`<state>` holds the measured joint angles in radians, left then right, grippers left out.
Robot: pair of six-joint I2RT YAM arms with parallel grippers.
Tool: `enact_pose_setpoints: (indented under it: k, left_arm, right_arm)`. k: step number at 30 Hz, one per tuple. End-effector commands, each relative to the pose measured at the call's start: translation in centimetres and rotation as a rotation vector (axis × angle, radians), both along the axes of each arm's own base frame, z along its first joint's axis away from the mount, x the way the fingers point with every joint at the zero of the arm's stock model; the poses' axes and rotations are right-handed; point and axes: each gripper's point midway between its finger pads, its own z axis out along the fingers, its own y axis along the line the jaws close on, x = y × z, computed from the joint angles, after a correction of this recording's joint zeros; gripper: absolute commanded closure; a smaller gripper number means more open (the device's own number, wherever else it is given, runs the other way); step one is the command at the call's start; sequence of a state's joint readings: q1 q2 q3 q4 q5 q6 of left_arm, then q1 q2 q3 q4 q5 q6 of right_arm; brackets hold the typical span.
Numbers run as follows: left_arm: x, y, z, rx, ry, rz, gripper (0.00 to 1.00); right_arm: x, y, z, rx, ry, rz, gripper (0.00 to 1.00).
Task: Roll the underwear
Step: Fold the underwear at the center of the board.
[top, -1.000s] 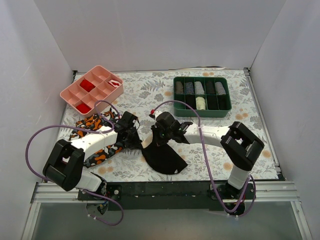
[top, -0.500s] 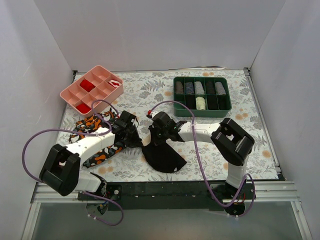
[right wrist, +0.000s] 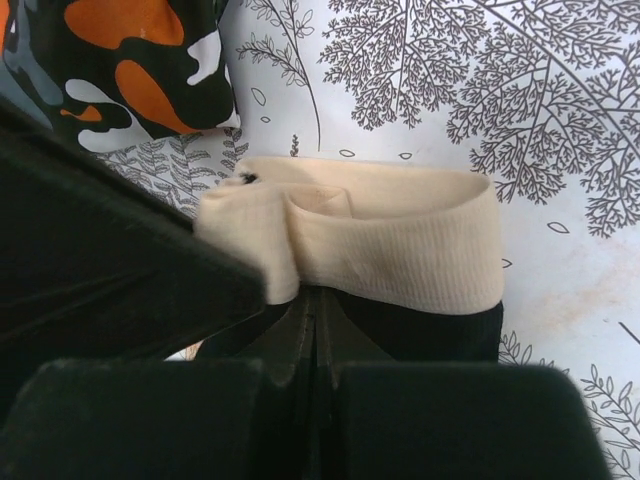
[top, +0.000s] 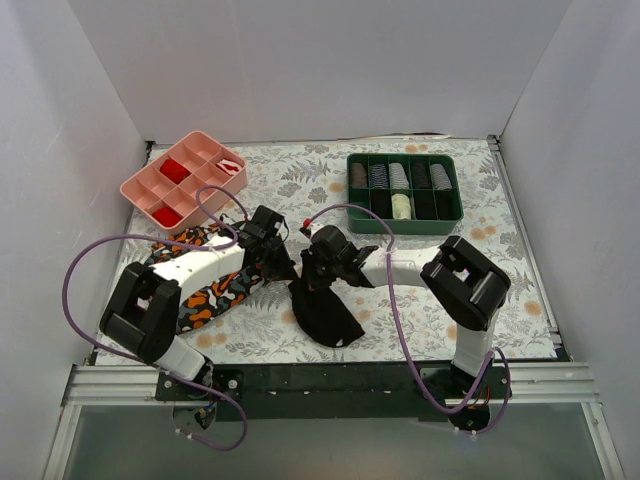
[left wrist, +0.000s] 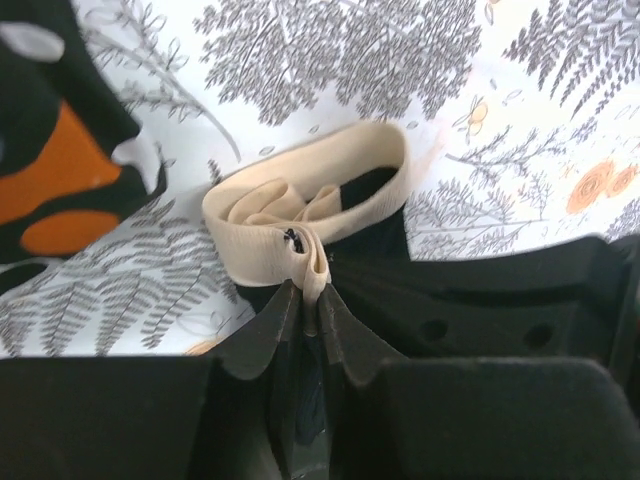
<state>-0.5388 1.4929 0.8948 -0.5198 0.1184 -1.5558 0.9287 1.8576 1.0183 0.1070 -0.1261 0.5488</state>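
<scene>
The left gripper (left wrist: 310, 300) was pinched tight on a doubled fold of the cream waistband (left wrist: 300, 215) of the underwear (top: 325, 310), the fold standing up right between its fingertips. The right gripper (right wrist: 312, 300) was fully closed too, its tips meeting at the lower edge of the waistband where cream gave way to black, and it appeared to be nipping the fabric there. The two grippers sat close together, each just to the other's inner side, with the black body of the garment trailing below and behind them onto the table (top: 480, 250). The patterned cloth (top: 215, 290) lay just outside the left gripper, apart from the underwear.

As a judgement, the rolling had barely begun: the waistband was bunched and curled over itself, but no tight roll showed, and most of the black fabric lay loose and unrolled.

Each wrist view was half blocked by its own dark fingers, so how much fabric the right gripper held could not be made out, and from above the arms hid the waistband
</scene>
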Motion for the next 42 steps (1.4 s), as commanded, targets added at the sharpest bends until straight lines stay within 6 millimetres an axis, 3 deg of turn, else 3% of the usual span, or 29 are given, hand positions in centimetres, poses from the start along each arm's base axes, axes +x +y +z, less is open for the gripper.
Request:
enact_pose_setpoints:
  k: [1, 9, 16, 21, 25, 36, 42]
  left_arm:
    - [3.0, -1.6, 1.5, -0.032, -0.062, 0.019, 0.91]
    - [3.6, -2.3, -0.2, -0.023, -0.031, 0.003, 0.92]
    - [3.5, -2.3, -0.5, -0.028, -0.035, -0.017, 0.92]
    - [3.4, -2.5, -0.5, -0.028, -0.035, -0.038, 0.93]
    - [3.3, -2.6, -0.6, -0.031, -0.034, -0.052, 0.93]
    - [3.3, -3.1, 0.3, -0.059, -0.04, -0.071, 0.93]
    - [3.4, -4.9, 2.3, -0.12, -0.058, -0.094, 0.93]
  right_arm:
    - [-2.4, -2.4, -3.5, -0.085, 0.109, -0.033, 0.99]
    - [-2.7, -2.9, -3.3, -0.068, 0.106, -0.061, 0.99]
    - [-2.5, -2.7, -0.5, -0.009, 0.053, -0.043, 0.98]
    - [-1.7, -3.6, 2.1, -0.001, -0.029, -0.071, 0.95]
    - [-1.2, -4.6, 2.8, -0.028, -0.075, -0.087, 0.94]
    - [-1.6, -5.5, -0.5, -0.138, -0.049, -0.039, 0.98]
    - [-2.8, -6.0, -2.6, -0.155, 0.005, -0.03, 0.99]
